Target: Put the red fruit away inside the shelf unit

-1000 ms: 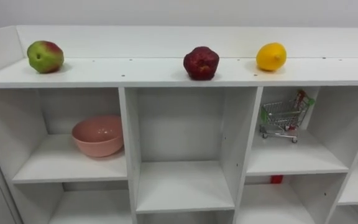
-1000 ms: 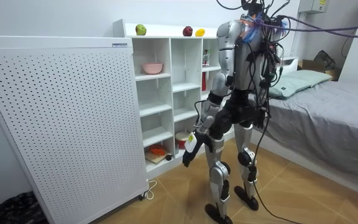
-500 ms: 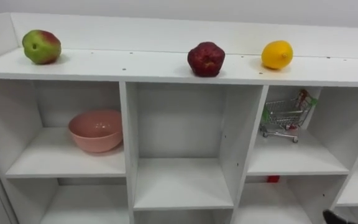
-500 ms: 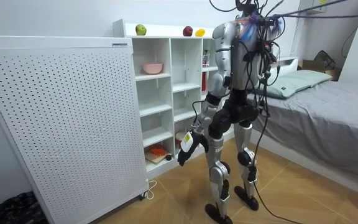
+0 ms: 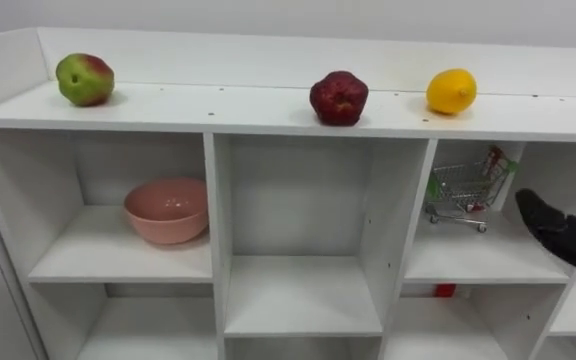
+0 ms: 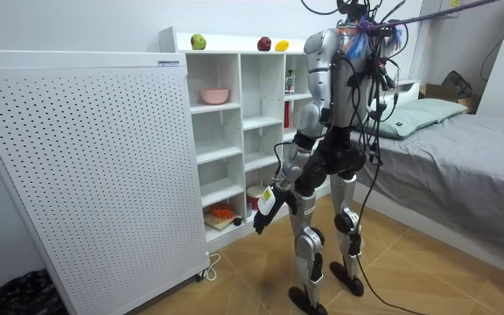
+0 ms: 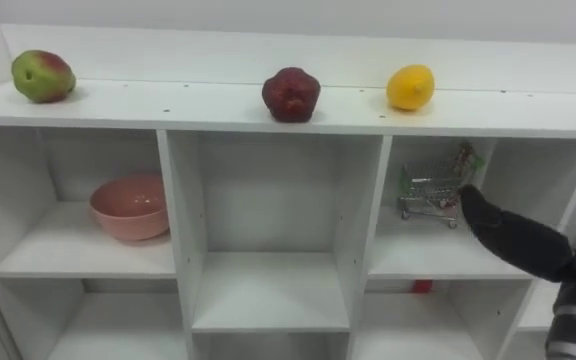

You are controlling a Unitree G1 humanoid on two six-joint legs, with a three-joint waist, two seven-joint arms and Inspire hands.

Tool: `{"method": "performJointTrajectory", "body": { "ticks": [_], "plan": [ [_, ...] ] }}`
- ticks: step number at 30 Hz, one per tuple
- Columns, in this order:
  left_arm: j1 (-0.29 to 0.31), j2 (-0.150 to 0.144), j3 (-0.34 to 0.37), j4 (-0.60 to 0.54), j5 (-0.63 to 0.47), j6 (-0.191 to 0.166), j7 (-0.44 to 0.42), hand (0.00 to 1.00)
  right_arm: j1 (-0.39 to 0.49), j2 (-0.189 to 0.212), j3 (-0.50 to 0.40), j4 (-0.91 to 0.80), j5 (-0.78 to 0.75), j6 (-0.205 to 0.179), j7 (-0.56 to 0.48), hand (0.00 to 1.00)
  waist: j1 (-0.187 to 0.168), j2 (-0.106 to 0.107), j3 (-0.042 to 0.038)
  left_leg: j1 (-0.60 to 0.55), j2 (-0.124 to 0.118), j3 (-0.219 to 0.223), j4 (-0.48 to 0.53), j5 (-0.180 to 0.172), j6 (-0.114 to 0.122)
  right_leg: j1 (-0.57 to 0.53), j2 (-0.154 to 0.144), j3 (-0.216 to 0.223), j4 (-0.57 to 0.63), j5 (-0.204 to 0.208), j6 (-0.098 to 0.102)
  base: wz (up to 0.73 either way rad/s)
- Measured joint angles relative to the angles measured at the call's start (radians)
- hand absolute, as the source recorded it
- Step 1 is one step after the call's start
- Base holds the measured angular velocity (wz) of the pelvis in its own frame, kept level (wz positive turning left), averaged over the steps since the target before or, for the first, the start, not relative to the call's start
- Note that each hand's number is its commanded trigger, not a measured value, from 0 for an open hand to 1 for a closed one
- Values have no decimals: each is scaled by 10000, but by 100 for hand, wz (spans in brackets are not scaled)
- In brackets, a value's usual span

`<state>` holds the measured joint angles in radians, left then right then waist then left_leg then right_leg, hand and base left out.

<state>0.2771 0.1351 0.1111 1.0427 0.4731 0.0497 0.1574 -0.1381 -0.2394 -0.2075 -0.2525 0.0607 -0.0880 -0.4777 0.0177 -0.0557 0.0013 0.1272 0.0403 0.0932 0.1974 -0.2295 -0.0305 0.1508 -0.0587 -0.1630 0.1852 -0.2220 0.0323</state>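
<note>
fruit sits in a row on the top board of the white closet [image 5: 218, 108]: a green-and-red apple [image 5: 84, 79] at the far left, a dark red fruit [image 5: 338, 97] near the middle and a lemon [image 5: 451, 91] to its right, all well apart from each other. none of it is in a hand or in a compartment. below the apple, a pink bowl [image 5: 166, 210] stands in the upper left compartment. below the lemon, a toy shopping cart [image 5: 463, 190] stands in the upper right one. the middle compartment between them is bare.

the right hand [image 5: 553, 232] comes in from the right at the level of the cart, just beside it, stretched out long and uncurled, holding nothing. the right eye view brings its wrist into sight as well.

the room view adds the robot upright before the closet, a perforated white panel [image 6: 86, 166] on that view's left and a bed [image 6: 462, 149] on its right. the left hand [image 6: 265, 203] hangs low beside the thigh; whether it is loose or closed cannot be told.
</note>
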Motion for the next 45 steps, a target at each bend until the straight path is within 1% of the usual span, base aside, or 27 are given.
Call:
{"method": "performJointTrajectory", "body": {
  "ticks": [2,3,7,10,14,16,19,20,21,22,23,25,27,28,32,35,37,38,42,44,45],
  "plan": [
    [-9,4,0,2,3,-76,-106,0,-152,-113,-1,-192,-252,-185,-1,0,25,11,-2,-34,0,-50,30,1,1,-6,-3,-53,12,1,-2,7],
    [-17,3,1,9,7,-96,-159,0,-204,-256,-2,-346,-326,-253,2,0,60,14,-7,-85,-1,-90,52,2,1,-1,-3,-83,19,2,-4,6],
    [-73,5,3,246,5,-141,-178,0,-505,-730,209,-684,-677,-351,104,0,169,20,-16,-128,-1,-111,56,6,0,-79,3,-55,44,5,-10,0],
    [-229,12,-69,518,4,-141,-214,0,-591,-817,364,-785,-717,-458,323,0,194,-24,-12,-137,-4,-114,52,8,0,-97,3,-55,33,6,-10,0],
    [-326,41,-158,544,5,-151,-442,0,-804,-826,626,-786,-711,-436,629,0,212,-96,-27,-200,-4,-138,18,14,-3,-140,4,-101,15,5,-10,0],
    [-366,139,-183,430,9,-137,-645,0,-1196,-857,743,-825,-706,-421,929,0,178,-174,-68,-301,-3,-176,18,34,-4,-200,4,-151,14,6,-11,5],
    [-332,226,-186,313,9,-127,-757,0,-1595,-913,781,-827,-691,-414,1258,0,180,-287,-69,-286,-4,-265,6,35,-4,-153,4,-231,-2,7,-10,7],
    [-327,246,-184,252,15,-126,-770,0,-1657,-926,776,-809,-661,-418,1323,0,183,-314,-59,-277,-4,-292,5,34,-4,-109,4,-280,-5,7,-10,14],
    [-321,296,-188,76,18,-129,-795,0,-1792,-993,777,-708,-561,-420,1404,0,204,-309,5,-265,-5,-380,8,35,-4,-72,5,-314,-9,7,-10,14],
    [-318,342,-229,-25,13,-146,-793,0,-1943,-1087,798,-606,-279,-420,1522,0,233,-389,45,-226,-6,-395,8,35,-4,-74,7,-317,-7,8,-10,9],
    [-337,369,-286,-24,13,-146,-792,0,-2023,-1122,820,-532,-172,-420,1567,0,275,-374,69,-214,-5,-394,7,35,-4,-70,7,-318,-7,8,-10,0],
    [-377,397,-365,-24,0,-158,-787,0,-2192,-1182,872,-241,196,-420,1764,0,412,-405,79,-216,-6,-416,8,34,-4,-72,3,-336,-7,9,-10,0],
    [-371,408,-365,-23,-9,-159,-787,0,-2246,-1186,886,-20,424,-420,1945,0,448,-414,82,-226,-6,-419,14,34,-4,-79,1,-337,-6,9,-10,0],
    [-387,408,-365,-23,-4,-158,-794,0,-2302,-1186,890,123,591,-411,2043,0,463,-466,50,-258,-6,-417,24,34,-4,-104,0,-337,-7,9,-10,0],
    [-297,408,-355,-19,6,-125,-901,0,-2352,-1189,892,334,901,-410,2337,0,572,-415,84,-325,-5,-419,55,34,-4,-155,0,-338,-7,8,-10,0],
    [-377,426,-348,-16,13,-108,-983,0,-2489,-1406,892,972,1019,-392,2456,0,659,-449,60,-486,-6,-483,117,36,-6,-238,-6,-421,1,12,-15,5],
    [-435,422,-349,-15,13,-108,-1003,0,-2566,-1530,894,1391,1242,-220,2522,0,713,-488,34,-486,-6,-497,118,36,-7,-247,-5,-427,-2,13,-18,0],
    [-436,425,-350,-15,14,-108,-1002,0,-2575,-1530,896,1474,1324,-214,2534,0,726,-497,30,-485,-6,-501,115,36,-7,-238,-5,-431,-1,13,-18,0],
    [-454,485,-342,-18,12,-107,-1072,0,-3179,-1551,1073,2120,1546,-176,2877,0,691,-555,34,-537,-6,-537,121,37,-9,-224,2,-442,-4,13,-18,1],
    [-451,527,-339,-65,33,-107,-1100,0,-3277,-1631,1072,2120,1739,-175,3064,0,690,-587,32,-517,-7,-546,110,37,-9,-219,3,-422,3,13,-18,3],
    [-456,532,-327,-101,123,-107,-1104,0,-3366,-1756,1074,2127,1875,-168,3224,0,712,-610,42,-514,-7,-560,99,37,-9,-232,3,-419,1,13,-18,0]
  ]
}}
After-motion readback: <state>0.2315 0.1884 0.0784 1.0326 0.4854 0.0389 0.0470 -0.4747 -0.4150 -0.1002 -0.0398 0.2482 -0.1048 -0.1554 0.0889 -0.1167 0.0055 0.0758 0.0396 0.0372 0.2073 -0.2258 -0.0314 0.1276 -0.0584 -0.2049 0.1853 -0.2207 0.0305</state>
